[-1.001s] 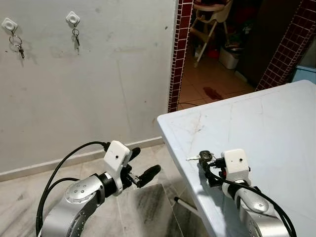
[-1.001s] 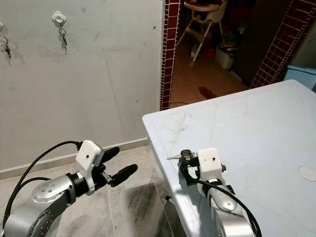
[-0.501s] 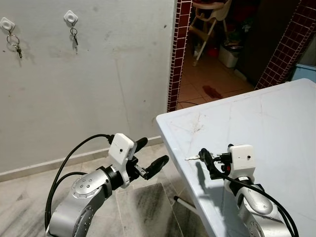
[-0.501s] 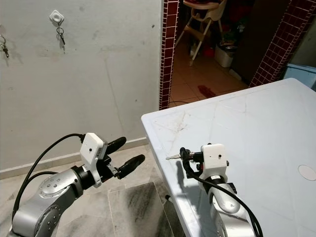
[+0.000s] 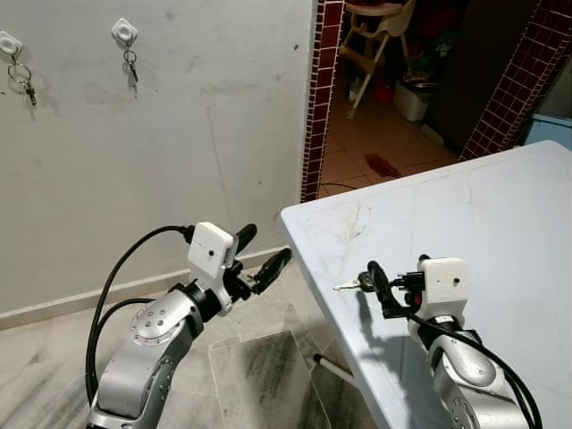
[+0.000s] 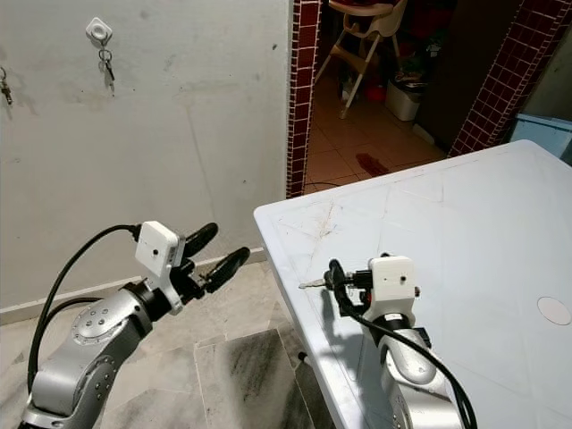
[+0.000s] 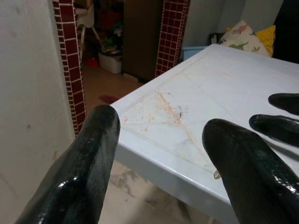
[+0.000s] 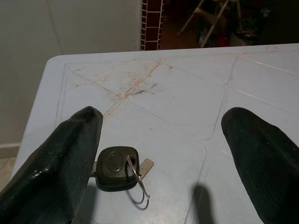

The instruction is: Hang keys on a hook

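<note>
Our right gripper (image 8: 159, 154) is spread wide, empty, over the key (image 8: 119, 167) lying near the white table's (image 5: 500, 214) left edge. Left gripper (image 5: 259, 259) gapes over marble floor (image 5: 259, 366). Wall hooks (image 5: 125, 31) hold keys.

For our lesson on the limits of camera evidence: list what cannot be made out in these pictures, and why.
- Key blade: mostly hidden behind a finger in the right wrist view.
- Keys on the wall hooks: too small to count in the eye views.
- Far-left hook: cut by the right eye view's edge.
- Room past the doorway: too dark.
</note>
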`<state>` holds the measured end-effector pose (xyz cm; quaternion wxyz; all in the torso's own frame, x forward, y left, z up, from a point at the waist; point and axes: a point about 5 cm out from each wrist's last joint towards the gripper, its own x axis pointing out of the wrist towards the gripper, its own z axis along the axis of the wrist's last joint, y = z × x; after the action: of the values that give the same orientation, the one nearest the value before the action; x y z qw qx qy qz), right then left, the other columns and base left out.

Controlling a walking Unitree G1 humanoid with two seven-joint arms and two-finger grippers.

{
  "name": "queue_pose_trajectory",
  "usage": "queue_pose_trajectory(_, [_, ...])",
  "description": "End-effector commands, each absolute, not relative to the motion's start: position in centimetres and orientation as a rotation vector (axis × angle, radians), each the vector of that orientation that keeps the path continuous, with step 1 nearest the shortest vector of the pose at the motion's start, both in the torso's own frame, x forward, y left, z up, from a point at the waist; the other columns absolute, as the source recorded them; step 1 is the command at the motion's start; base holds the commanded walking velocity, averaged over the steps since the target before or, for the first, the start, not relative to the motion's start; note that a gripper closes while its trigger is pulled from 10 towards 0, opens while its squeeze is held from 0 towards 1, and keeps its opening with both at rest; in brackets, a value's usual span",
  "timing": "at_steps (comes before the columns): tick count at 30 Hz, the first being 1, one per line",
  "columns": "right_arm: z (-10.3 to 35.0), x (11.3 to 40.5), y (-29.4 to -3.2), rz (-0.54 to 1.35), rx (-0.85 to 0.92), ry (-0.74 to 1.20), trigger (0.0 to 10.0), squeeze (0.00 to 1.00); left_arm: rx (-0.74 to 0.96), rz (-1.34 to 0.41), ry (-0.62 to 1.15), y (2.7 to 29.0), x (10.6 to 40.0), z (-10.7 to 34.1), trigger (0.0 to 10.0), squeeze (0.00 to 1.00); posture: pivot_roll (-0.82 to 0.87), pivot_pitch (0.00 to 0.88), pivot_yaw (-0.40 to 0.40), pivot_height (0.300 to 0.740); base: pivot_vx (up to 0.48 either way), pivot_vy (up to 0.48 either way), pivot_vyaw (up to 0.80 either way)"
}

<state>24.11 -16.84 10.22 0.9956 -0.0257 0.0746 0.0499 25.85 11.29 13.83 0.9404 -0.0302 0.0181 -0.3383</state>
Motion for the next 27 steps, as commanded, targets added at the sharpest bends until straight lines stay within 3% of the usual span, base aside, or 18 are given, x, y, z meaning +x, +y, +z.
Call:
queue_pose_trajectory(1, [11.1,24.2,-16.9,0.098,-0.056,0.105,10.0,0.0,-0.059,-0.682,0.034,11.3,25.9,13.7,0.0,0.0,0.08,0.0,-0.011,0.74,0.0,0.0,0.0])
queue_pose_trajectory(3, [11.2,24.2,-16.9,0.099,-0.058,0.105,10.0,0.0,-0.05,-0.68,0.037,11.2,26.0,13.7,0.0,0.0,0.08,0.0,-0.011,0.74,0.0,0.0,0.0])
queue_pose_trajectory(4, [11.2,24.2,-16.9,0.099,-0.058,0.105,10.0,0.0,-0.047,-0.679,0.039,11.2,26.0,13.7,8.8,0.0,0.08,0.0,-0.011,0.74,0.0,0.0,0.0])
queue_pose_trajectory(6, [11.3,24.3,-16.8,0.1,-0.05,0.103,10.0,0.0,-0.039,-0.681,0.049,11.0,26.1,13.7,8.8,0.0,0.08,0.0,-0.011,0.74,0.0,0.0,0.0])
queue_pose_trajectory(7, [11.4,24.3,-16.8,0.098,-0.023,0.102,10.0,0.0,-0.066,-0.688,0.049,10.9,26.0,13.8,10.0,0.29,0.08,0.0,-0.011,0.74,0.0,0.0,0.0])
queue_pose_trajectory(8, [11.4,24.3,-16.7,0.097,-0.002,0.101,10.0,0.55,-0.086,-0.694,0.048,10.8,26.0,13.9,10.0,1.0,0.08,0.0,-0.011,0.74,0.0,0.0,0.0])
queue_pose_trajectory(9, [11.7,24.4,-16.7,0.099,0.014,0.089,10.0,1.0,-0.102,-0.705,0.046,10.6,26.0,14.0,10.0,1.0,0.08,0.0,-0.012,0.74,0.0,0.0,0.0])
queue_pose_trajectory(13, [14.2,25.1,-17.8,-0.027,-0.043,-0.086,10.0,1.0,-0.076,-0.692,-0.026,10.3,26.2,14.7,10.0,1.0,0.07,0.0,-0.014,0.74,0.0,0.0,0.0])
queue_pose_trajectory(27, [16.7,25.5,-17.7,-0.096,-0.106,-0.208,10.0,1.0,0.029,-0.557,-0.236,9.6,28.2,17.4,10.0,1.0,0.05,0.0,-0.025,0.74,0.0,0.0,0.0])
